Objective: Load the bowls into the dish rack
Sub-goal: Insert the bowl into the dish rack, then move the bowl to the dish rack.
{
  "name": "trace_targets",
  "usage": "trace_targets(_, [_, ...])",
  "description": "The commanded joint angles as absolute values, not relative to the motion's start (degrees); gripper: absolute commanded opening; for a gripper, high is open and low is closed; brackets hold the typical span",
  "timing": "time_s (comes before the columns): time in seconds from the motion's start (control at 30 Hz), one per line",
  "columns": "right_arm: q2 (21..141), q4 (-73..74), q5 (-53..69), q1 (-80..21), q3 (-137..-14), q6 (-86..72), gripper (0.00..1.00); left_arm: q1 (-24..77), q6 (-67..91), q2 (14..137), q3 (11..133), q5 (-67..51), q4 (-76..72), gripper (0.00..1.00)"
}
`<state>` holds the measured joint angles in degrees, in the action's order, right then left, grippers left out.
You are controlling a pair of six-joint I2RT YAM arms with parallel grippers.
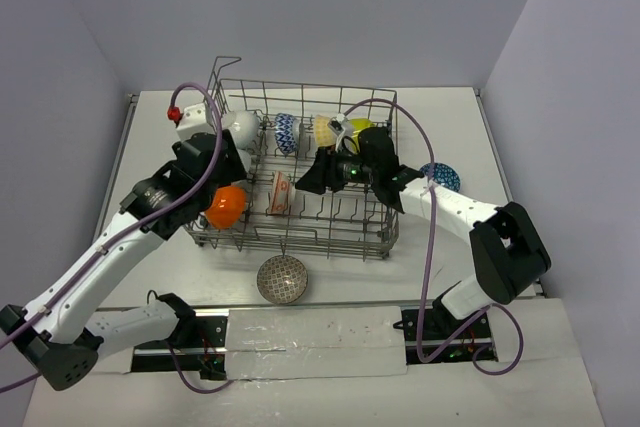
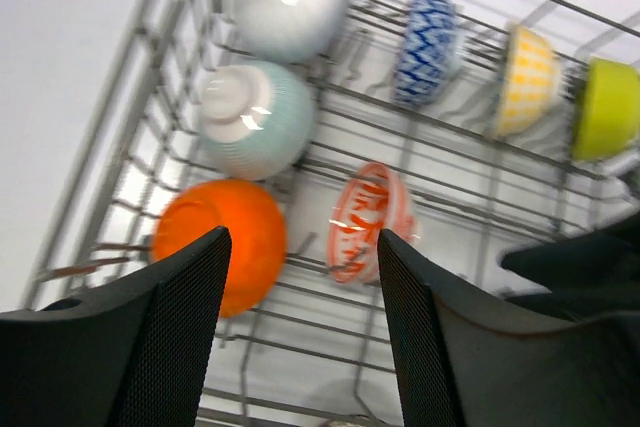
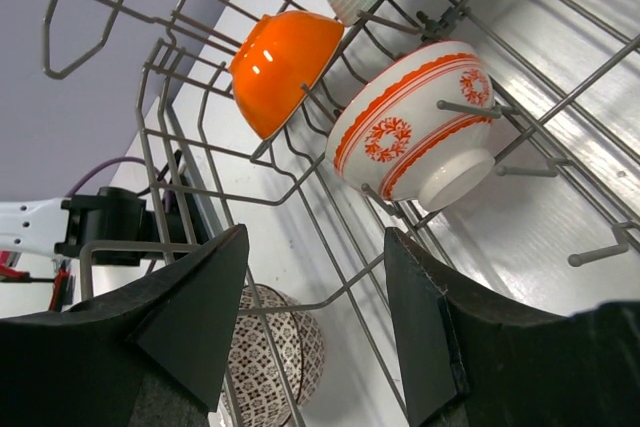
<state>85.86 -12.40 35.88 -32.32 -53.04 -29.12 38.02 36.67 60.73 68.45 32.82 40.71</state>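
Bowls mostly stand inside the large grey wire dish rack at the middle of the top view. A plain white round bowl, a blue-and-white patterned bowl, a pale yellow bowl and a lime bowl line its upper row. A glossy orange bowl sits in its lower left corner, with a red-and-white bowl just right of it. On the white table, a grey patterned bowl lies below the rack and a dark-blue patterned bowl to its right.

In the left wrist view, my left gripper has its jaws apart, holding nothing. The orange bowl is at centre left, and a ribbed pale teal bowl above it.

In the right wrist view, my right gripper is spread and empty. The red-and-white bowl lies on its side among the tines at upper right
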Motion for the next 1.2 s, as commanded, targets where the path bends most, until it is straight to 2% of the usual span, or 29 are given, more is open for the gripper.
trace_targets(0.0, [86.3,-14.7,37.4,-32.9,-55.5,-29.6,0.64,38.2,39.4,61.5,71.5,44.0,48.0,0.65])
trace_targets(0.2, [86.1,-14.4,38.1,-33.0,-55.2,-29.1,0.65,38.1,44.0,64.9,73.0,52.4,55.9,0.65])
trace_targets(0.67, [87.3,-14.8,38.8,-33.0,-53.9,-28.1,0.65,38.1,48.8,66.0,73.4,60.7,62.0,0.66])
trace_targets(1.03, [86.7,-14.0,38.0,-33.0,-53.7,-27.5,0.65,33.6,43.7,64.7,66.2,52.1,55.4,0.65])
trace_targets(1.17, [86.6,-13.1,37.6,-33.0,-53.7,-27.2,0.65,33.0,43.4,64.6,65.1,50.5,55.0,0.58])
